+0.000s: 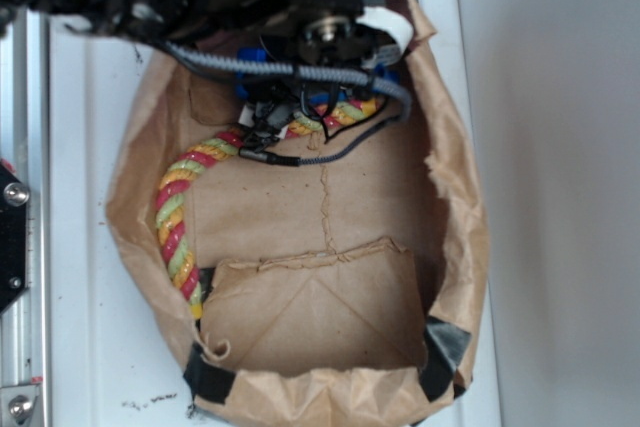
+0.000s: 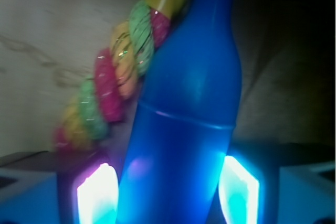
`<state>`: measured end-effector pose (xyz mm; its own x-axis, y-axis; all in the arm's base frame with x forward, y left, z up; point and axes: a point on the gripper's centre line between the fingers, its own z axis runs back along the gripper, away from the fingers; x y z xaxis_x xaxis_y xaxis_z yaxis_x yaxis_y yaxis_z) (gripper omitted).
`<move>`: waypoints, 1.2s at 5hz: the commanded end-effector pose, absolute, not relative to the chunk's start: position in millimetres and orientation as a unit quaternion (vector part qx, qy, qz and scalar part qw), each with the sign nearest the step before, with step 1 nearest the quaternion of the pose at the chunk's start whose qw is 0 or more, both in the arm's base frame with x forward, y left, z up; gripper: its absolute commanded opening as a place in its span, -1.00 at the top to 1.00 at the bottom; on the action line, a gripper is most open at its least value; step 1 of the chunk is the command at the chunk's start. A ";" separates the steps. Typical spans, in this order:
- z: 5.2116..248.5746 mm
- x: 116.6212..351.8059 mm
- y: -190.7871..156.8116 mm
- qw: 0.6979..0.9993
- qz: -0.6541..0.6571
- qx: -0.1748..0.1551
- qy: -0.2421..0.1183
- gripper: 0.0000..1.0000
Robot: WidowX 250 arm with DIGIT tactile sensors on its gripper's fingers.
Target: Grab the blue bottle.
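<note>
1. I read no writing on the blue bottle (image 2: pixel 181 129).
2. My pincer (image 2: pixel 168 192) has its pads (image 2: pixel 97 195) clamped against the bottle's body; the twisted rope (image 2: pixel 118 77) lies just left of it, inside the paper bag (image 1: pixel 455 217).

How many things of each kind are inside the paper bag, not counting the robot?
Blue bottle: 1
Twisted rope: 1
Total: 2, both inside the brown paper bag, with the claw set on either side of the bottle.
</note>
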<state>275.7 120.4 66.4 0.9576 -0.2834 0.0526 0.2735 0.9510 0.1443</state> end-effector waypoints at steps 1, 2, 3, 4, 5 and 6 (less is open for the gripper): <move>152.4 260.6 113.0 0.991 -0.091 0.046 -0.086 1.00; 172.8 256.7 92.1 0.991 -0.082 0.052 -0.088 1.00; 193.2 255.6 66.8 0.991 -0.066 0.058 -0.104 1.00; 207.9 259.2 47.5 0.992 -0.069 0.040 -0.100 1.00; 208.2 263.6 39.4 0.992 -0.069 0.035 -0.104 1.00; 206.0 263.3 39.3 0.991 -0.075 0.049 -0.100 1.00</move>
